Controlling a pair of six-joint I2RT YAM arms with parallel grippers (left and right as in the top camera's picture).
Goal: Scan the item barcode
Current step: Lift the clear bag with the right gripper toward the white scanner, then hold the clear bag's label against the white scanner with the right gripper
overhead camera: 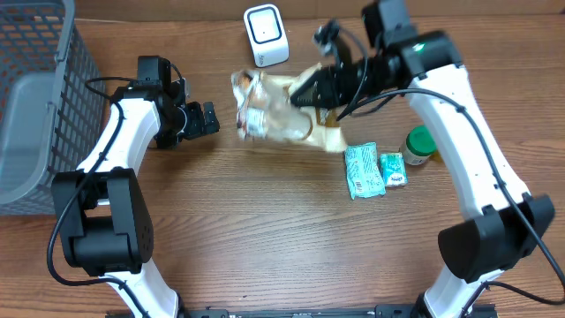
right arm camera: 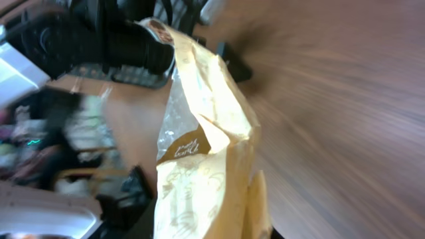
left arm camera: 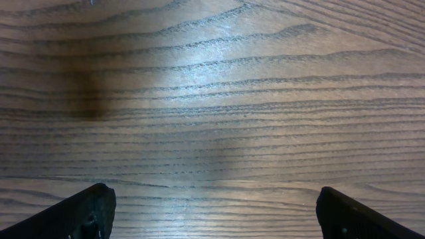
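The item is a cream snack bag (overhead camera: 265, 110) with a clear window, and it hangs above the table just below the white barcode scanner (overhead camera: 266, 35). My right gripper (overhead camera: 313, 88) is shut on the bag's right end. In the right wrist view the bag (right arm camera: 206, 166) fills the middle and hides the fingers of my right gripper (right arm camera: 219, 232). No barcode shows in any view. My left gripper (overhead camera: 201, 119) rests to the left of the bag and apart from it. The left wrist view shows that gripper (left arm camera: 216, 216) open over bare wood.
A grey mesh basket (overhead camera: 35, 97) stands at the left edge. Right of the bag lie two teal packets (overhead camera: 364, 170) (overhead camera: 394, 168) and a green-lidded jar (overhead camera: 419, 146).
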